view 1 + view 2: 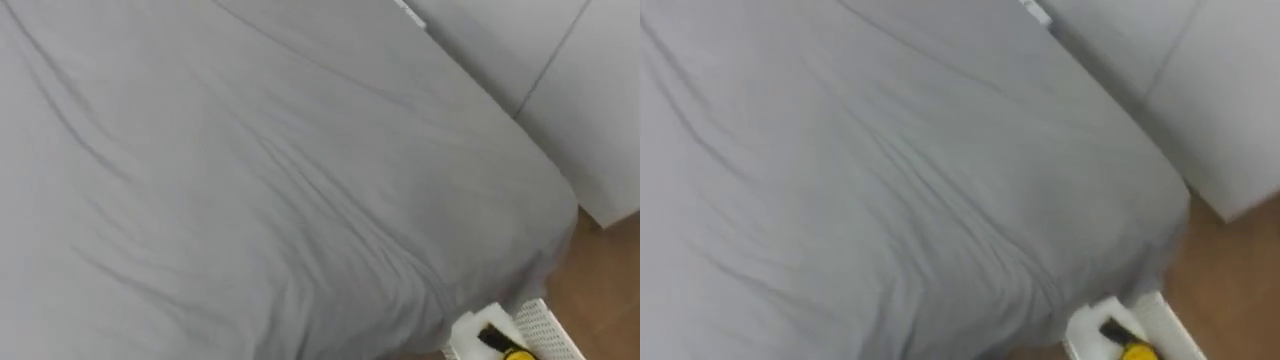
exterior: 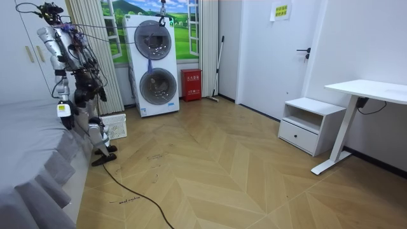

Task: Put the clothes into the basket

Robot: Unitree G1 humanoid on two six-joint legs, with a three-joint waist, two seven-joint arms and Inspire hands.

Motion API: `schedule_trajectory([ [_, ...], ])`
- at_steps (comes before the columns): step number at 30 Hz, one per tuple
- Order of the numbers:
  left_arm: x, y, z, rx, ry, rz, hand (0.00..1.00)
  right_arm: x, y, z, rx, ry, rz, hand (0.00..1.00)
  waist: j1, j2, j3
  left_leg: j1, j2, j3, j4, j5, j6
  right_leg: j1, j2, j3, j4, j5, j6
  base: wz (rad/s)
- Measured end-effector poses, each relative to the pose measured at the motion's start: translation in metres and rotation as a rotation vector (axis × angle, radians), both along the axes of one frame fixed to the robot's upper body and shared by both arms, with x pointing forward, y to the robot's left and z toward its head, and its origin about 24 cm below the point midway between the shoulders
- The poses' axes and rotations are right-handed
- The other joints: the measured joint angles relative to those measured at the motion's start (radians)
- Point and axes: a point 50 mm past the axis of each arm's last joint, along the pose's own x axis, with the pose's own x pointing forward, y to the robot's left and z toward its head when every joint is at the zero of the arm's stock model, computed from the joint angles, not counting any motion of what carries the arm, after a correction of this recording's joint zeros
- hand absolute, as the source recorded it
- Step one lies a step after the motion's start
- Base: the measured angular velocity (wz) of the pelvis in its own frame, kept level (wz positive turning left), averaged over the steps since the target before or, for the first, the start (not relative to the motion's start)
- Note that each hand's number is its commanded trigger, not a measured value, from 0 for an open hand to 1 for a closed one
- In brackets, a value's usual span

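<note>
A white perforated basket stands on the wooden floor by the bed's foot corner, just behind me in the room view. Its rim pokes into the lower right corner of the eye views. Beside that rim sits a white block with a yellow and black part, low by my right side; I cannot tell if it belongs to my right hand. In the room view I stand upright against the bed's edge with one hand hanging at my hip, too small to read. Before me lies the creased grey bedsheet.
White wardrobe doors rise beyond the bed's far right corner. Behind me stand stacked washing machines, a red box and curtains. A white bedside cabinet and a desk line the room view's right wall.
</note>
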Motion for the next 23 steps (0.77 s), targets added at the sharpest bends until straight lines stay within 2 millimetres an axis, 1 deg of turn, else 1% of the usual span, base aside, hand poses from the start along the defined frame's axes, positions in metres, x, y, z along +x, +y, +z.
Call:
schedule_trajectory([
  [1,0.000,0.001,0.000,0.013,0.000,-0.006,0.00,-0.002,0.005,-0.003,0.019,0.016,0.015,0.00,0.004,-0.008,-0.0017,0.009,0.000,-0.011,-0.002,0.000,-0.001,0.016,-0.001,-0.011,-0.011,0.000,0.000,0.53],
  [2,0.001,0.002,0.001,0.036,0.001,-0.025,0.00,-0.007,0.014,-0.008,0.057,0.047,0.046,0.00,0.019,-0.021,-0.0035,0.029,0.000,-0.028,-0.009,0.001,-0.002,0.053,0.001,-0.027,-0.040,0.003,-0.002,0.48],
  [3,0.001,0.003,0.001,0.052,0.004,-0.045,0.00,-0.006,0.022,-0.011,0.088,0.057,0.084,0.00,0.028,-0.032,-0.0042,0.046,0.000,-0.044,-0.012,0.001,-0.003,0.088,0.000,-0.047,-0.066,0.007,-0.003,0.43],
  [4,0.001,0.004,0.001,0.062,0.003,-0.047,0.00,-0.004,0.026,-0.012,0.101,0.059,0.105,0.00,0.032,-0.036,-0.0046,0.052,0.000,-0.053,-0.012,0.001,-0.004,0.102,-0.001,-0.056,-0.076,0.008,-0.002,0.43],
  [6,0.003,0.008,0.002,0.102,-0.007,-0.027,0.00,0.004,0.040,-0.015,0.139,0.057,0.187,0.00,0.050,-0.054,-0.0051,0.073,-0.004,-0.082,-0.012,0.000,-0.005,0.151,-0.005,-0.090,-0.114,0.010,-0.002,0.44],
  [7,0.003,0.009,0.003,0.108,-0.009,-0.017,0.00,0.006,0.044,-0.015,0.148,0.055,0.211,0.00,0.053,-0.058,-0.0059,0.078,-0.006,-0.088,-0.012,0.000,-0.005,0.163,-0.005,-0.096,-0.123,0.010,-0.002,0.42],
  [9,0.005,0.007,0.003,0.117,-0.017,-0.003,0.00,0.012,0.055,-0.018,0.170,0.082,0.291,0.00,0.068,-0.068,-0.0075,0.095,-0.013,-0.118,-0.011,0.000,-0.005,0.206,-0.012,-0.130,-0.144,0.010,0.001,0.40],
  [11,0.010,0.007,0.003,0.117,-0.031,-0.006,0.00,0.008,0.055,-0.020,0.175,0.120,0.299,0.00,0.088,-0.076,-0.0064,0.098,-0.016,-0.131,-0.012,0.000,-0.005,0.219,-0.014,-0.143,-0.157,0.008,0.002,0.27],
  [13,0.012,0.008,0.004,0.128,-0.040,-0.003,0.00,0.006,0.056,-0.020,0.182,0.142,0.307,0.00,0.105,-0.085,-0.0064,0.099,-0.017,-0.143,-0.012,0.000,-0.005,0.230,-0.013,-0.148,-0.158,0.008,0.002,0.12],
  [14,0.013,0.008,0.004,0.130,-0.041,-0.003,0.00,0.006,0.056,-0.021,0.183,0.145,0.307,0.00,0.107,-0.087,-0.0054,0.101,-0.017,-0.147,-0.012,0.000,-0.005,0.233,-0.013,-0.148,-0.159,0.008,0.002,0.04],
  [16,0.013,0.009,0.004,0.135,-0.048,-0.003,0.00,0.005,0.056,-0.021,0.181,0.155,0.314,0.00,0.115,-0.094,-0.0015,0.106,-0.018,-0.152,-0.012,0.000,-0.005,0.237,-0.013,-0.147,-0.158,0.008,0.002,0.00],
  [17,0.014,0.009,0.004,0.140,-0.057,-0.011,0.00,0.005,0.056,-0.021,0.176,0.164,0.327,0.00,0.128,-0.097,0.0021,0.109,-0.017,-0.153,-0.012,0.000,-0.005,0.242,-0.012,-0.146,-0.157,0.009,0.002,0.00],
  [19,0.016,0.010,0.005,0.148,-0.067,-0.029,0.00,0.002,0.056,-0.022,0.171,0.186,0.338,0.00,0.138,-0.102,0.0048,0.116,-0.018,-0.162,-0.012,0.000,-0.005,0.251,-0.011,-0.146,-0.158,0.008,0.003,0.07],
  [21,0.018,0.010,0.005,0.155,-0.077,-0.057,0.00,0.000,0.056,-0.023,0.166,0.220,0.345,0.00,0.159,-0.110,0.0094,0.127,-0.019,-0.162,-0.011,0.000,-0.005,0.252,-0.012,-0.145,-0.158,0.004,0.005,0.02],
  [22,0.019,0.010,0.005,0.157,-0.079,-0.064,0.00,-0.001,0.056,-0.023,0.168,0.226,0.344,0.00,0.161,-0.112,0.0101,0.127,-0.019,-0.163,-0.011,0.000,-0.005,0.252,-0.012,-0.145,-0.158,0.003,0.005,0.03],
  [23,0.021,0.010,0.006,0.158,-0.084,-0.070,0.00,-0.001,0.056,-0.023,0.169,0.231,0.344,0.00,0.170,-0.113,0.0098,0.127,-0.019,-0.164,-0.011,0.000,-0.005,0.252,-0.012,-0.145,-0.158,0.003,0.006,0.00],
])
